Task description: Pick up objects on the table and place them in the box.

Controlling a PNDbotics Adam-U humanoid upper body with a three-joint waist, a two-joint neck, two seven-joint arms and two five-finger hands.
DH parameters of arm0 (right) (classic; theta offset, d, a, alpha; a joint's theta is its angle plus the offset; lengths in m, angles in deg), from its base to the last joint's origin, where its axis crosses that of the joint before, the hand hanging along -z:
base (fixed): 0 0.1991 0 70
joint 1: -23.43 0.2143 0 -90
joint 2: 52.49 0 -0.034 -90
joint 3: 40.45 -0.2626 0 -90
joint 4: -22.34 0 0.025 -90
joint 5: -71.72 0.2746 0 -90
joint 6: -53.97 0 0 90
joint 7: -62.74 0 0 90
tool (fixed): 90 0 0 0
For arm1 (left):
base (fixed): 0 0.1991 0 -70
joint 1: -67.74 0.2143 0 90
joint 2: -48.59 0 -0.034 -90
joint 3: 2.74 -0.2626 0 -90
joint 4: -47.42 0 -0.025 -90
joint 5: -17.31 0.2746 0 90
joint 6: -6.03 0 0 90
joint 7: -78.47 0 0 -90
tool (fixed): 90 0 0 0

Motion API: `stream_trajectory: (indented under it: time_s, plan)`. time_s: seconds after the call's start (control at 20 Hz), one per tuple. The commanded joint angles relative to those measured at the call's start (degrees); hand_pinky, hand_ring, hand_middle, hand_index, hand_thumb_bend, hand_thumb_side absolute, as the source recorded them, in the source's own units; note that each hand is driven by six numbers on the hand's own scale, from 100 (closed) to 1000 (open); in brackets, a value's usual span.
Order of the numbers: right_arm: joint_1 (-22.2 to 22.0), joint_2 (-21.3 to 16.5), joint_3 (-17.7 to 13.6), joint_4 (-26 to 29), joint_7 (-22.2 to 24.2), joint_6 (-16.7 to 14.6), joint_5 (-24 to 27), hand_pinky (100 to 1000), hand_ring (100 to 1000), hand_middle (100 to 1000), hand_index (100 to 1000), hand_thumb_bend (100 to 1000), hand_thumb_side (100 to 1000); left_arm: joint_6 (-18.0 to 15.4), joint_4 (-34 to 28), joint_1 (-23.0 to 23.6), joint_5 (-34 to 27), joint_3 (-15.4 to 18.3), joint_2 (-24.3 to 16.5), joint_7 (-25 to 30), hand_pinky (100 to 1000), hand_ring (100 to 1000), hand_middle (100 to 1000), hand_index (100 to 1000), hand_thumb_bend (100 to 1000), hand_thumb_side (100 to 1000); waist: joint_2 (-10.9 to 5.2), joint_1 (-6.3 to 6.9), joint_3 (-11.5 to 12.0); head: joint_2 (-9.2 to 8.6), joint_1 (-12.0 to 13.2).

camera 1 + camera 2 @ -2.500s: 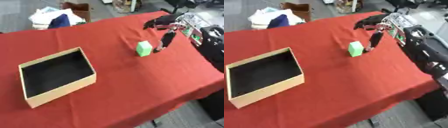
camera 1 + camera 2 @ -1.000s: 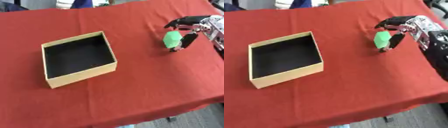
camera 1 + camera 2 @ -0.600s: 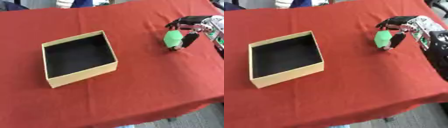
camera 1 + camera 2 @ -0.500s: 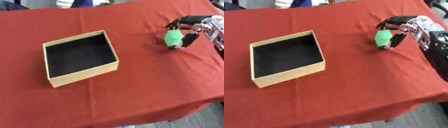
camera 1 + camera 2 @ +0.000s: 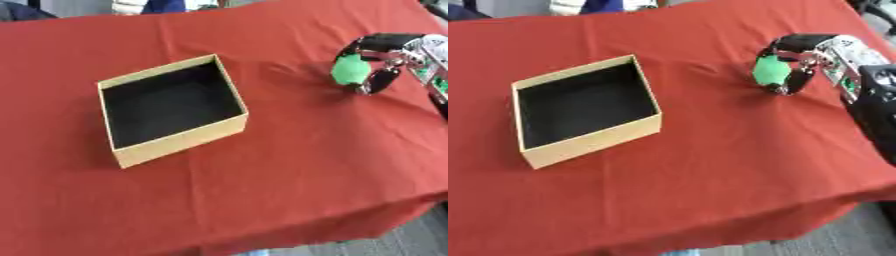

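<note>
Gripping a green block at the right edge

Curled round the small green block (image 5: 770, 69), the right hand (image 5: 802, 62) holds it on the red tablecloth (image 5: 289, 165), well right of the open tan box (image 5: 166, 107). Fingers hide part of the block, blurring its shape.

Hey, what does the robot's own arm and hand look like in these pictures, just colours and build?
Only the right arm shows, coming in from the right edge. The right hand has black fingers with silver, metallic links between them. Behind it the wrist is a pale silver-white block with small green and reddish spots on it, and the forearm beyond is a bulky black casing. The left hand is in neither view.
</note>
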Motion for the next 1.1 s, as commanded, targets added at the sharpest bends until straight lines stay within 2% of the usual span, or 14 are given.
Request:
stream_trajectory:
  time_s: [0.05, 0.4, 0.65, 0.7, 0.75, 0.8, 1.0, 1.1]
  plan:
    - [0.1, -2.2, -0.7, 1.4, -0.8, 0.0, 0.8, 756, 725, 541, 757, 131, 100, -0.1, -1.1, -0.3, 0.3, 0.6, -0.8, 0.1, 512, 301, 227, 503, 100, 499, -0.97, -0.1, -0.2, 0.29, 0.1]
    - [-1.1, -3.5, -1.4, 9.1, -1.0, 0.1, 5.4, 743, 692, 485, 704, 100, 100, 0.0, -1.1, -0.1, 0.4, 0.7, -0.9, 0.2, 513, 302, 227, 503, 100, 500, -1.32, -0.27, -0.6, 0.29, 0.3]
    - [-2.5, -4.3, -2.8, 16.0, -0.6, 1.5, 9.5, 739, 682, 469, 689, 100, 100, 0.1, -1.1, 0.0, 0.5, 0.8, -0.9, 0.2, 514, 302, 228, 503, 100, 502, -1.48, -0.36, -0.7, 0.29, 0.6]
    - [-2.7, -4.4, -3.1, 17.4, -0.5, 1.9, 10.1, 738, 681, 471, 688, 100, 218, 0.1, -1.1, 0.0, 0.5, 0.8, -0.9, 0.2, 514, 302, 228, 503, 100, 502, -1.52, -0.37, -0.7, 0.29, 0.6]
    - [-2.9, -4.4, -3.4, 18.5, -0.5, 2.4, 10.7, 737, 681, 469, 688, 100, 142, 0.1, -1.1, 0.0, 0.5, 0.8, -0.9, 0.2, 514, 302, 228, 504, 100, 502, -1.55, -0.37, -0.7, 0.29, 0.7]
    - [-3.0, -4.4, -3.5, 19.6, -0.4, 2.9, 11.2, 736, 680, 467, 686, 100, 146, 0.1, -1.1, 0.0, 0.5, 0.8, -0.9, 0.2, 514, 302, 228, 504, 100, 502, -1.59, -0.36, -0.8, 0.29, 0.7]
    - [-2.8, -4.4, -3.3, 22.7, 0.3, 4.3, 12.5, 734, 678, 464, 683, 100, 246, 0.1, -1.1, 0.1, 0.5, 0.8, -1.0, 0.3, 515, 302, 228, 504, 100, 501, -1.76, -0.32, -0.7, 0.29, 0.5]
    - [-2.3, -4.2, -3.0, 23.7, 0.8, 4.8, 12.9, 733, 677, 462, 681, 100, 269, 0.1, -1.1, 0.1, 0.5, 0.8, -1.0, 0.3, 515, 302, 228, 504, 100, 501, -1.83, -0.3, -0.7, 0.29, 0.5]
